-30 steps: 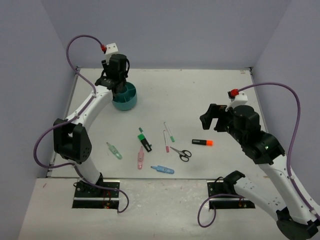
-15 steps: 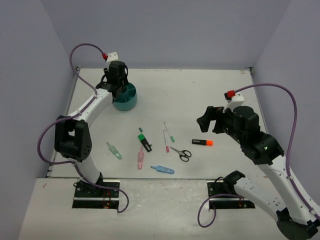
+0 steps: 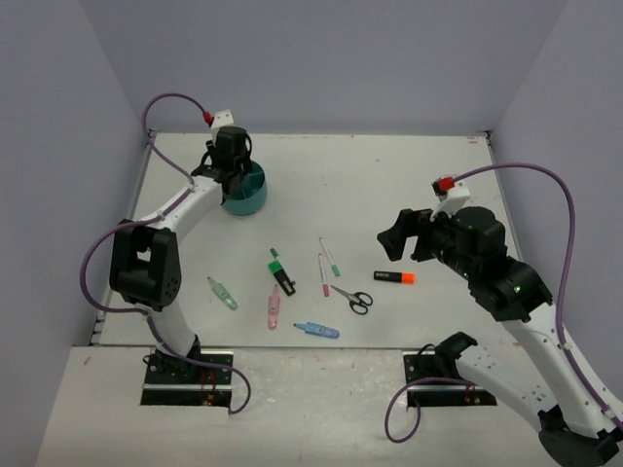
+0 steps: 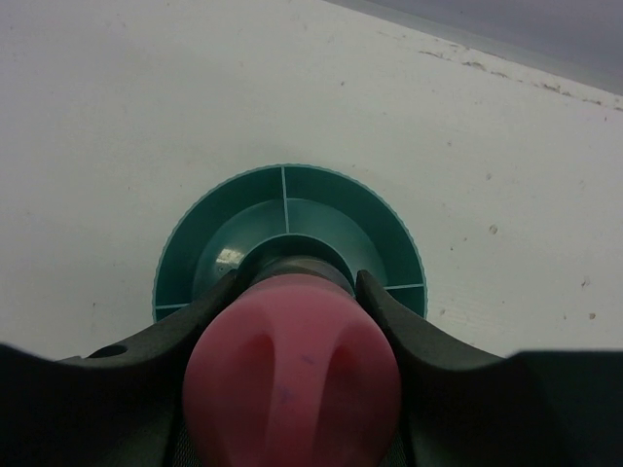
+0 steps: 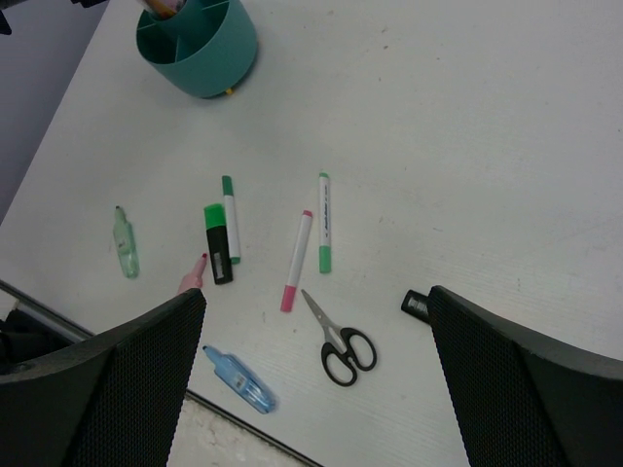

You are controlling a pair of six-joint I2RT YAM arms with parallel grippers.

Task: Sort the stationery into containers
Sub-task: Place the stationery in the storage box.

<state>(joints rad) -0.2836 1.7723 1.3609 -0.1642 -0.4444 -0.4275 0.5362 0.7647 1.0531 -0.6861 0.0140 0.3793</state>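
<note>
**Left tool holding the pink-ended marker over the organizer**

The left tool (image 4: 295, 292) is gripping the pink-ended marker (image 4: 292, 375) between its fingers and hovering directly over the central cup of the teal organizer (image 4: 336, 199). The organizer is standing near the far-left corner of the worktop (image 3: 389, 175). Whether the marker is touching the cup cannot be told.

The right tool (image 3: 399, 235) is hanging wide open and holding nothing, over the right half of the worktop.

The other stationery is lying loose in the middle of the worktop, toward the near edge:

- The black-and-orange marker (image 3: 394, 277) is lying farthest right.
- The scissors (image 5: 336, 345) are sitting just beside the pink-tipped white pen (image 5: 295, 261) and near the green-capped white pen (image 5: 323, 222).
- The black-and-green marker (image 5: 217, 243) is lying alongside a third white pen (image 5: 231, 224).
- The pink marker (image 3: 274, 307) is lying just nearer the near edge.
- The blue marker (image 5: 238, 379) is resting closest to the near edge.
- The pale green marker (image 5: 124, 243) is lying apart, toward the left edge.
</note>
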